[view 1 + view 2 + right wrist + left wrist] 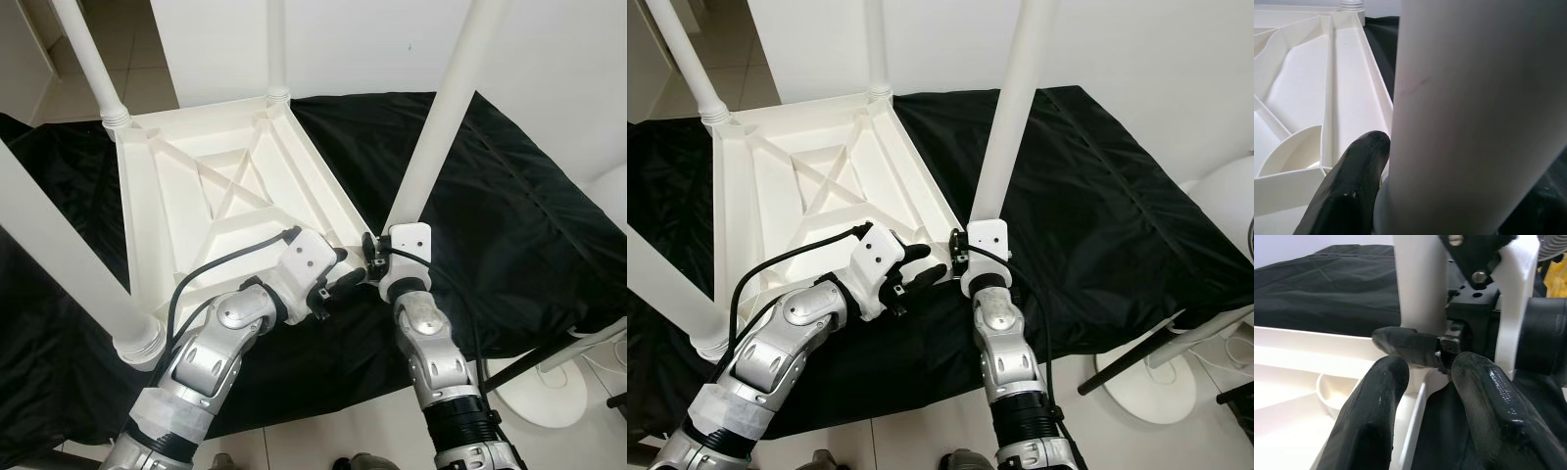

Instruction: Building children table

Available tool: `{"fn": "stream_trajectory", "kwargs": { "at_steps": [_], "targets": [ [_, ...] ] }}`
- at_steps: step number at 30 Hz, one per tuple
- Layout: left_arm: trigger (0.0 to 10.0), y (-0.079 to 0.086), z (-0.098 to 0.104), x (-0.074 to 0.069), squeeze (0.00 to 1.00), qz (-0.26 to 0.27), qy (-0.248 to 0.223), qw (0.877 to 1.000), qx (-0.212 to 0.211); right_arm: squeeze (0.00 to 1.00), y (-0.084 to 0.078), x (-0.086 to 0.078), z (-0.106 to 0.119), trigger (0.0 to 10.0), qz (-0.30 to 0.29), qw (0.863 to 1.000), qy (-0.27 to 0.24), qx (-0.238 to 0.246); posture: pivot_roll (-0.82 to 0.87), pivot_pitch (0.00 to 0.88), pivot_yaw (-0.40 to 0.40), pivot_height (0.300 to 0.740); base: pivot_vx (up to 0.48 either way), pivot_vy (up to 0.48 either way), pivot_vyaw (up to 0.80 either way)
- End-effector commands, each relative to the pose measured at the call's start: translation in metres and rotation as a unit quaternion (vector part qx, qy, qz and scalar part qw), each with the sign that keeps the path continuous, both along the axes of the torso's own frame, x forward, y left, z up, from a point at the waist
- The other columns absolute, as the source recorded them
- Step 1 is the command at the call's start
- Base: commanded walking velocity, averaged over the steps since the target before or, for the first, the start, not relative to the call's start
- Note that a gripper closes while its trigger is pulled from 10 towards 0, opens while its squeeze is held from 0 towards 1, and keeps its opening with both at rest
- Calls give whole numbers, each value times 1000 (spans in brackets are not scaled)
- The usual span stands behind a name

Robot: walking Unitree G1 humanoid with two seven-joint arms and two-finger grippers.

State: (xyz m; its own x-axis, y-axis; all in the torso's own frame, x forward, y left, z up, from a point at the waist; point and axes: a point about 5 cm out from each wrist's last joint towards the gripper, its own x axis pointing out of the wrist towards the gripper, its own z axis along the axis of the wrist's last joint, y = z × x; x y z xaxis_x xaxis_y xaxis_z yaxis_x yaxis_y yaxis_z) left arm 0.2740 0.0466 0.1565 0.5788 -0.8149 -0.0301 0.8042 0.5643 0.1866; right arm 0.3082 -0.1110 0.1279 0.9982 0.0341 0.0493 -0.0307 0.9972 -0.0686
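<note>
Left eye view: right gripper [375,262] clamps the upright leg [443,117] just above its corner socket (left gripper [345,284], fingers parted, waits just beside).

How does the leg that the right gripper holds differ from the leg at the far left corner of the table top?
The held leg leans and its foot sits at the near right corner, gripped by the right gripper; the far left leg stands free of any gripper. The far left leg shows a ribbed collar seated in the table top; the held leg's base is hidden. Both are white round legs.
</note>
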Motion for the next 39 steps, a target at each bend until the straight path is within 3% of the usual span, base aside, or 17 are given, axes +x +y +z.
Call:
{"fn": "stream_trajectory", "kwargs": {
  "at_steps": [1,7,8,12,13,14,21,23,25,30,33,39],
  "targets": [
    [10000,-1,1,-3,0,-5,0,1000,1,0,4,-1,-5,10000,-3,1000,19,22,-77,48,4,740,0,0,0],
    [10000,-3,0,-4,0,-7,0,1000,0,0,7,-1,2,10000,21,1000,2,23,-78,45,1,740,0,0,0],
    [10000,-2,0,-3,0,-7,0,1000,0,1000,7,-2,2,10000,28,999,-1,25,-76,40,-2,740,0,0,0],
    [10000,-2,0,-3,0,-5,-2,1000,0,1000,1,-6,5,10000,24,999,-9,32,-71,34,-10,740,0,0,0],
    [10000,-2,0,-3,0,-4,-2,1000,0,580,-2,-8,5,10000,29,999,-10,36,-71,34,-10,740,0,0,0],
    [10000,-2,0,-3,0,-3,-2,1000,0,0,-5,-10,4,10000,35,999,-9,35,-71,30,-13,740,0,0,0],
    [10000,-3,-1,-2,0,-3,-3,1000,-2,0,-20,-14,1,10000,92,995,-18,15,-86,22,-5,740,0,0,0],
    [10000,-6,-1,-1,0,-10,-5,1000,-1,0,-34,-9,0,10000,153,988,-21,-29,-89,18,1,740,0,0,0],
    [10000,-7,0,-1,0,-13,-7,1000,3,0,-37,-6,1,10000,175,984,-18,-36,-95,14,5,740,0,0,0],
    [10000,-7,0,0,0,-16,-10,1000,6,0,-40,-1,2,10000,208,977,-11,-44,-96,13,6,740,0,0,0],
    [10000,-8,1,1,0,-15,-12,1000,5,0,-38,8,4,10000,260,963,-1,-65,-91,8,6,740,0,0,0],
    [10000,-8,2,1,0,-14,-14,1000,5,0,-34,16,4,10000,302,950,7,-80,-85,7,4,740,0,0,0]
  ]
}}
